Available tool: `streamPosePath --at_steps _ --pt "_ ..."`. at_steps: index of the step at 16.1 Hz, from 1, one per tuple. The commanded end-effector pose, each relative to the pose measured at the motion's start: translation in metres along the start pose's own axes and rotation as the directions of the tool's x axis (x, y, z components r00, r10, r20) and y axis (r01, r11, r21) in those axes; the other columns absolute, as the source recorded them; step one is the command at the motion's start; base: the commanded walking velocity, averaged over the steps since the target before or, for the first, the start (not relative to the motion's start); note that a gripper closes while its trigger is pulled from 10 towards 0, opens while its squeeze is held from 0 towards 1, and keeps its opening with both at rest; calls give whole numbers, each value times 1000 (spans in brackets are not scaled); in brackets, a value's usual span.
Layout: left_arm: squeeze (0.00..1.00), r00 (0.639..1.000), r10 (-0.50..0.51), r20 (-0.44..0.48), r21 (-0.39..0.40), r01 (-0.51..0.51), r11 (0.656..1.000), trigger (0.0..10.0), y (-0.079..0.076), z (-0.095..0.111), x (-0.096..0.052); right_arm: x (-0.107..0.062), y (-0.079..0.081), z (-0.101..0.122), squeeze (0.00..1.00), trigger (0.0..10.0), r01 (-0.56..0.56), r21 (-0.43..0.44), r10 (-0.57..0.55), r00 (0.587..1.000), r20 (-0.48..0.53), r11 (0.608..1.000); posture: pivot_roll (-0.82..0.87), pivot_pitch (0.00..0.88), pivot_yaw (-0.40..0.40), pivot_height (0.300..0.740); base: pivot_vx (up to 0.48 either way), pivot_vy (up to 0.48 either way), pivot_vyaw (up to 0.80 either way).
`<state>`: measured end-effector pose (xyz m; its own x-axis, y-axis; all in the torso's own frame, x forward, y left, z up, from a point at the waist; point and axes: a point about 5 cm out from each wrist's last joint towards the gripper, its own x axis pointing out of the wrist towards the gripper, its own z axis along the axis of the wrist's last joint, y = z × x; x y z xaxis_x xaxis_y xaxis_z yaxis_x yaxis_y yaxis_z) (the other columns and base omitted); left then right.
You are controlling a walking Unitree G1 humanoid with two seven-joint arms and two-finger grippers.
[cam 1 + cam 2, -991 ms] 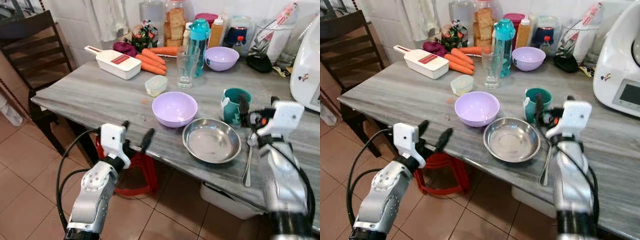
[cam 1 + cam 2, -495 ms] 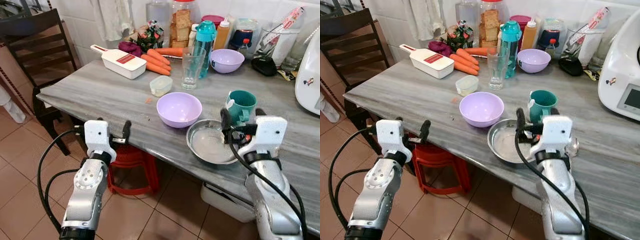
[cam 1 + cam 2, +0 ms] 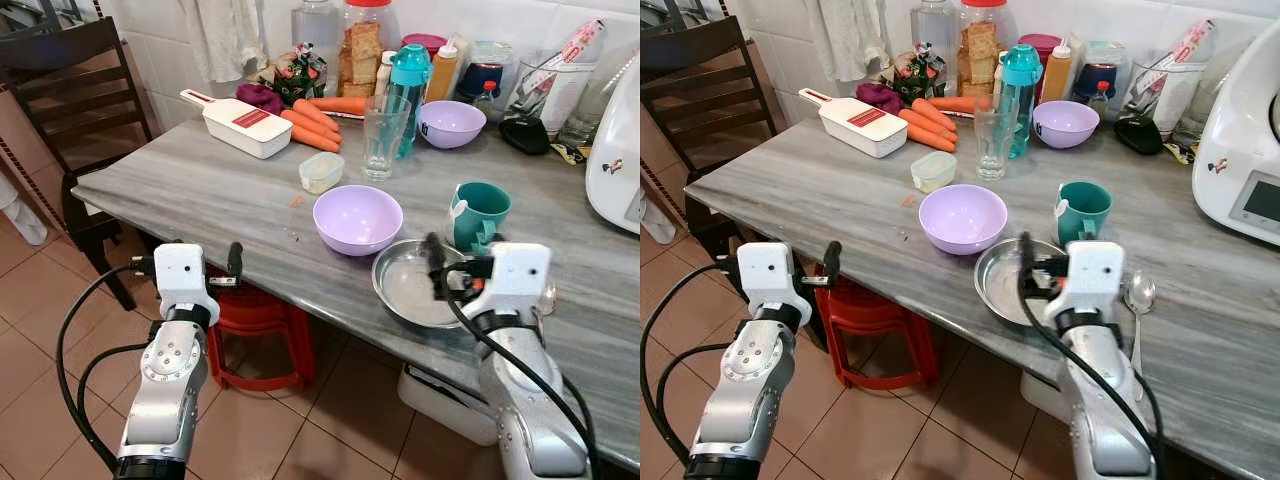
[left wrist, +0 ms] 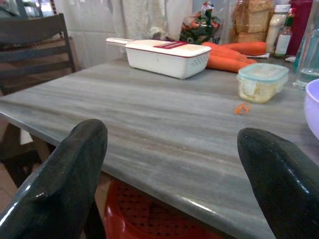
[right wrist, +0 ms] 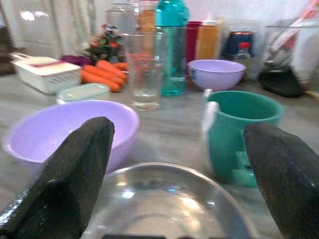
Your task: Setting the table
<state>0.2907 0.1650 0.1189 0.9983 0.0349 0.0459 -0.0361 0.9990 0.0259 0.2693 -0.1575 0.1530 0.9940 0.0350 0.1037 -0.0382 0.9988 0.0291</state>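
A steel bowl (image 3: 1012,283) sits near the table's front edge, with a purple bowl (image 3: 358,218) just behind it and a teal mug (image 3: 480,212) to its right. A spoon (image 3: 1137,305) lies right of the steel bowl. My right gripper (image 5: 169,164) hovers open over the steel bowl's near rim, its fingers (image 5: 75,169) spread wide toward the purple bowl and the mug. My left gripper (image 4: 172,164) is open and holds nothing, level with the front left edge of the grey table (image 4: 149,129), off its front.
Further back stand a glass (image 3: 380,135), a teal bottle (image 3: 408,75), a second purple bowl (image 3: 450,122), a small lidded tub (image 3: 321,170), carrots (image 3: 310,125) and a white grater box (image 3: 245,122). A white appliance (image 3: 1240,160) is at right. A red stool (image 3: 255,320) and dark chair (image 3: 80,90) are at left.
My right gripper moved left from beside the mug and spoon to over the steel bowl, uncovering the spoon. My left gripper swung left along the table edge. The camera shifted slightly.
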Motion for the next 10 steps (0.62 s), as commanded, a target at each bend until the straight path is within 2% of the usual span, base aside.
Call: streamPosePath --at_steps 1,3,5,6,10 --pt "0 1000 19 16 14 -19 1000 10000 4 4 1 0 3 7 0 10000 -24 16 24 1000 14 1000 13 0 10 740 0 0 0" --pt "0 1000 24 0 11 -24 1000 10000 5 1 3 -3 10 8 0 10000 -69 55 68 997 31 996 13 0 10 740 0 0 0" --pt "0 1000 -1 6 6 1 1000 10000 -2 2 7 -2 12 13 0 10000 -88 10 87 994 65 996 -5 0 22 740 0 0 800" --pt "0 1000 -2 6 -1 2 1000 10000 -5 3 10 -2 11 11 0 10000 -84 35 82 995 53 996 -14 0 31 740 0 0 800" --pt "0 1000 -4 7 -17 4 1000 10000 -10 3 14 0 8 11 0 10000 -97 28 96 994 49 995 -27 0 23 740 0 0 800"
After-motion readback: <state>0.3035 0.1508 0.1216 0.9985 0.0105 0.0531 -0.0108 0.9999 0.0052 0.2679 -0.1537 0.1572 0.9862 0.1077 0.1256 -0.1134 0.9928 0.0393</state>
